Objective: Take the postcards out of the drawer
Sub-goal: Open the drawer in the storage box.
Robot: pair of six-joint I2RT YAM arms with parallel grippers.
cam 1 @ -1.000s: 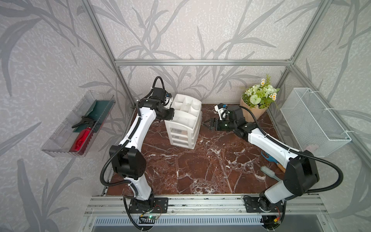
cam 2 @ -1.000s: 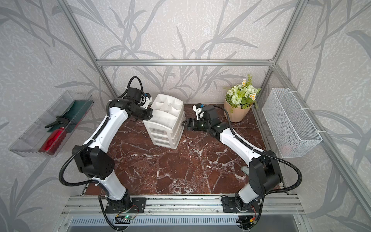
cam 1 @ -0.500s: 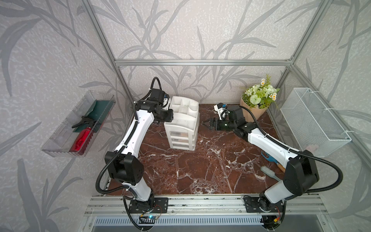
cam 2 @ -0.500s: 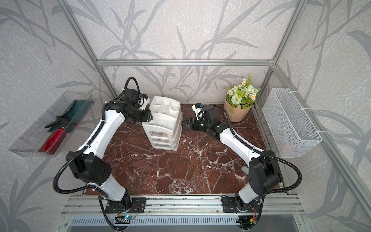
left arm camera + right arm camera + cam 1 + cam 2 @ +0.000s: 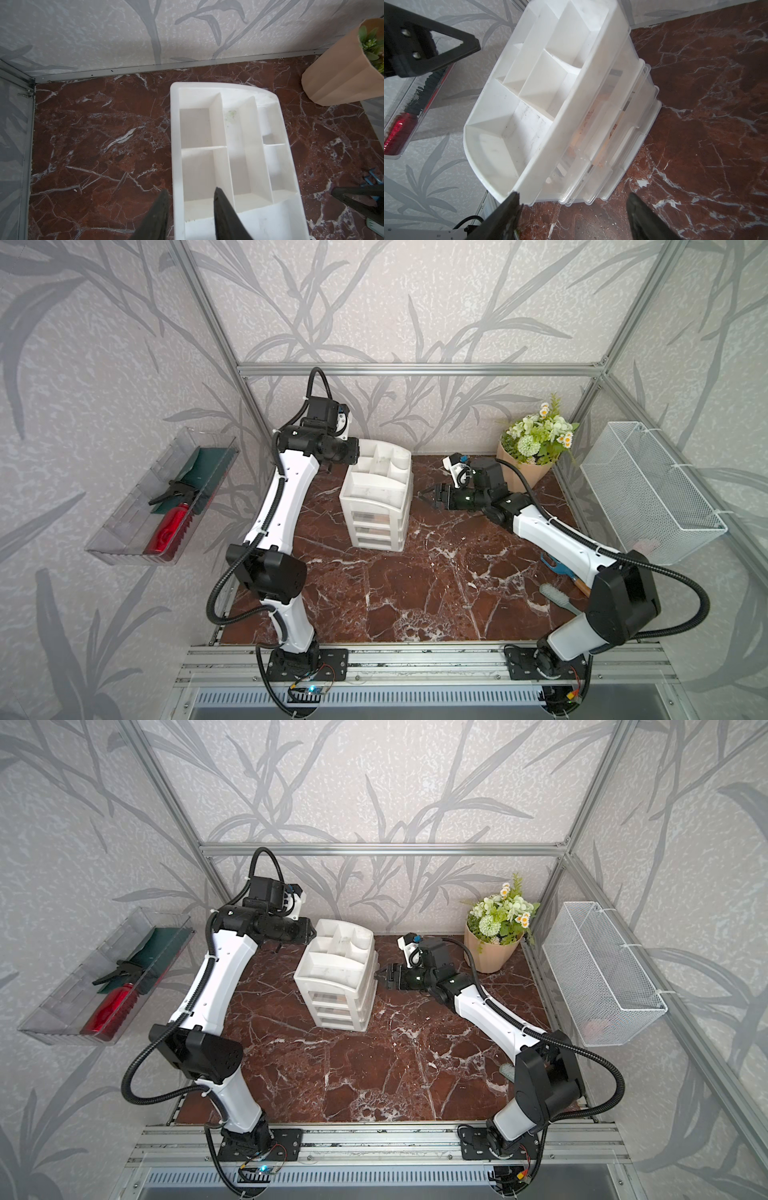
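Note left gripper (image 5: 190, 189) narrowly parted raised above a rim wall of the white plastic three-drawer organiser (image 5: 376, 485), unclamped; right gripper (image 5: 572, 193) spread wide beside it. Find peach printed postcards (image 5: 591, 124) inside its shut translucent drawers (image 5: 376, 533).

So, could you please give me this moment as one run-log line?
left gripper partly open above drawer unit rim | right gripper open beside it | drawers shut | postcards inside
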